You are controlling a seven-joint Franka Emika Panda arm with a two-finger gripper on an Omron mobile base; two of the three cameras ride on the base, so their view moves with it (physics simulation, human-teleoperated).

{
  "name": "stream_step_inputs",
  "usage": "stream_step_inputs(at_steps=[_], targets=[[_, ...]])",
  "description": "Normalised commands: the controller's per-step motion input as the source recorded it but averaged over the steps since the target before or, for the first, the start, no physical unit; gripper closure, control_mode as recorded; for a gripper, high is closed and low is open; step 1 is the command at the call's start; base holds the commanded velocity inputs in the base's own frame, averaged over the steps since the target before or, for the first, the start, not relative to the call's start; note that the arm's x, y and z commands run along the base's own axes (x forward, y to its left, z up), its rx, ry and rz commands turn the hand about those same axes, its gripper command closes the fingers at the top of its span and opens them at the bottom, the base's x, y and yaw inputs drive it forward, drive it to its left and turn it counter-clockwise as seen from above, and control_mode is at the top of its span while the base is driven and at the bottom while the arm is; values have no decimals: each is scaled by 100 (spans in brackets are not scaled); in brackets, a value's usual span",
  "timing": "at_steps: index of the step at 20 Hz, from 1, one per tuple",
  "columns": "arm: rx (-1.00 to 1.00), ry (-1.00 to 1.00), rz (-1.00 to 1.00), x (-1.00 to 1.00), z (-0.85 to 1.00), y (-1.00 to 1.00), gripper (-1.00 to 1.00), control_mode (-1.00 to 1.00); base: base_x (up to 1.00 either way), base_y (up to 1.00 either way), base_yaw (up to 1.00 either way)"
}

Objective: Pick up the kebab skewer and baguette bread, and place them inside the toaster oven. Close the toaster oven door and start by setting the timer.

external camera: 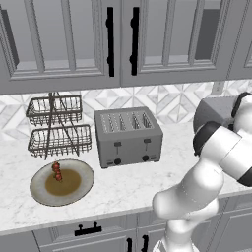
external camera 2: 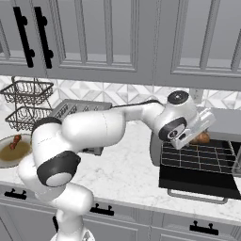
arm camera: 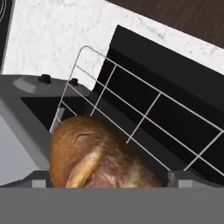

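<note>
Jaws: released, standing at their widest (external camera 2: 200, 136); the baguette bread (arm camera: 94, 155) lies between the finger tips in the hand view, and whether the pads touch its crust cannot be told.
Baguette bread, location: at the mouth of the toaster oven (external camera 2: 221, 120), over the wire rack (arm camera: 144, 109); judged already delivered or about to be.
Baguette bread, handling: judged light, crust stiff enough to resist a moderate squeeze, rough and not slippery; take hold across the short width, at mid-length.
Toaster oven door: just below and in front of the jaws, folded down flat (external camera 2: 197, 181), with its pale bar handle (external camera 2: 195, 196) at the front edge.
Kebab skewer, location: well apart from the jaws, across the table (external camera: 123, 184), on the plate (external camera: 83, 184) past the four-slot toaster (external camera: 128, 135).
Kebab skewer, handling: judged very light and thin (external camera: 57, 171); the stick is stiff, the red chunks may be soft and could slide along it. Grip the chunks across the stick near its middle; the plate's brown coating may make it slippery.
Writing, brands, labels: none legible on either appliance, the plate, or the cabinets.
</note>
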Motion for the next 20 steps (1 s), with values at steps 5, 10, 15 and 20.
stream_step_inputs(at_steps=[5, 10, 15, 20], targets=[[0, 4, 52, 33, -68, -25, -100, -100, 0, 0, 0], [9, 35, 56, 9, -60, 11, -100, -100, 0, 0, 0], [17, 2, -26, 20, -19, -4, -100, -100, 0, 0, 0], [3, 0, -16, -31, 28, 0, -100, -100, 0, 0, 0]])
